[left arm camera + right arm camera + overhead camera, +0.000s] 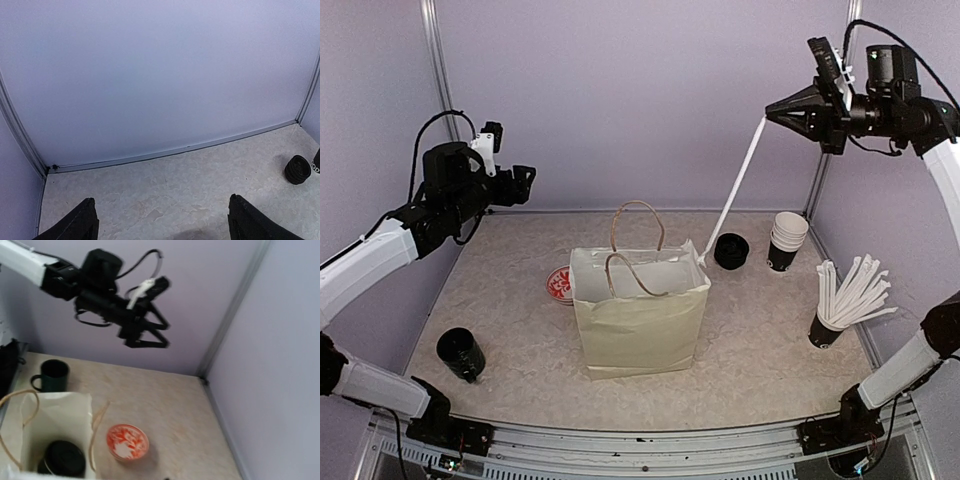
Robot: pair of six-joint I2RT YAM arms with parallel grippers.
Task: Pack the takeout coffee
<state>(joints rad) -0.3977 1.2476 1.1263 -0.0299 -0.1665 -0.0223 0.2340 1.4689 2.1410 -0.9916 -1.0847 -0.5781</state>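
High at the far right, the right claw (769, 110) pinches the top end of a white stick (734, 185), which slants down to the rim of the paper bag (640, 325). Over on the left, the left claw (162, 200) hangs raised, fingers (75, 222) spread wide, nothing between them. And the takeout coffee (62, 458), lid on, sits down inside that bag, mid-table, a red bowl (558, 285) just beside it.
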